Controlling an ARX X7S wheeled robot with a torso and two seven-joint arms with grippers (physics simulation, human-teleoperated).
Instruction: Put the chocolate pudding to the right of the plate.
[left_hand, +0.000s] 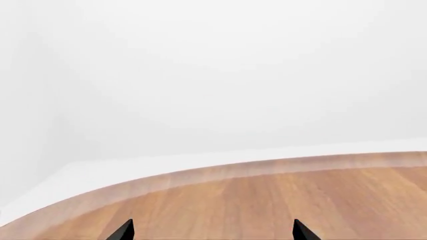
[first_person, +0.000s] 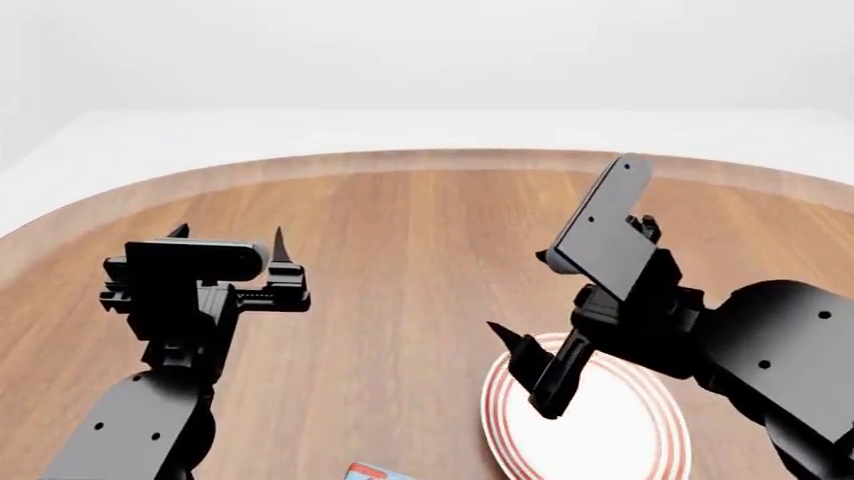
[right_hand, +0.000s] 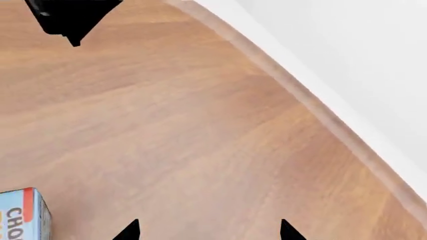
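Chocolate pudding carton, blue-topped (first_person: 371, 472), lay at lower frame edge, unheld. Right gripper (first_person: 523, 365), spread empty, hung over red-ringed white plate (first_person: 661, 420); a careless reach might strike it.

Round wooden table (first_person: 400, 250), holding a plate and a pudding box

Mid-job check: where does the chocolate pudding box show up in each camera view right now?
Head view: chocolate pudding, only a sliver at the bottom edge, left of the plate.
Right wrist view: chocolate pudding in the lower-left corner, partly cut off, lettering visible.
Left wrist view: not in it.
Shared landmark: the wooden table's curved edge.
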